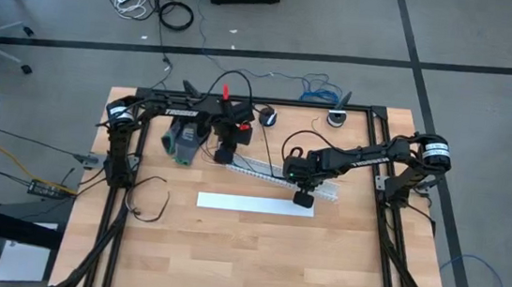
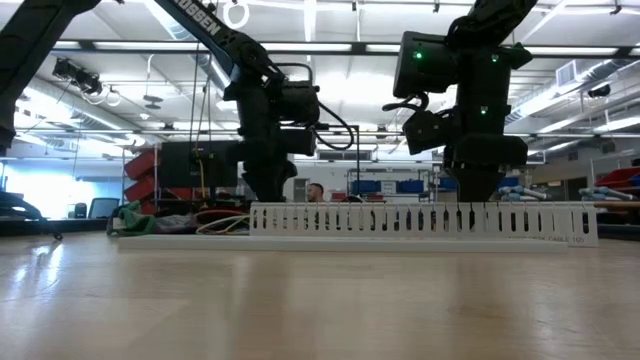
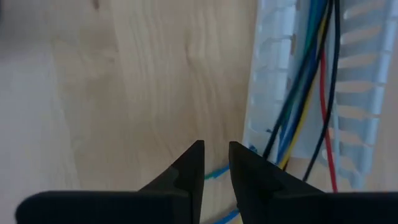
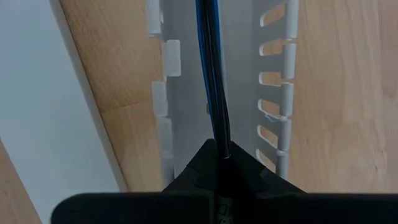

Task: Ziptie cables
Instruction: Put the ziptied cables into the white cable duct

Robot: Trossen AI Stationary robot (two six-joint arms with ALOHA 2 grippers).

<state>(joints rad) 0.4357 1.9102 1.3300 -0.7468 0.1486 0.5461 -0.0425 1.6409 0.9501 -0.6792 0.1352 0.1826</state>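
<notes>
Cables [image 4: 211,74] in duct [image 4: 277,93], seemingly pinched by right tool [image 4: 219,155]

A robotics lab or workshop. A framed wooden table [image 1: 255,247] stands on grey floor marked with black tape lines [image 1: 246,53]. Ceiling strip lights [image 2: 330,40] and equipment racks [image 2: 150,175] fill the open hall behind.

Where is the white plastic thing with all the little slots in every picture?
High view: the white slotted duct lies slanted mid-table, between the two arms.
Low view: the duct runs as a long white fence across the middle.
Left wrist view: the duct is beyond the left hand, coloured cables inside.
Right wrist view: the duct runs ahead of the right hand, shut on the cables.
Shared landmark: the cables lying in the duct.
</notes>
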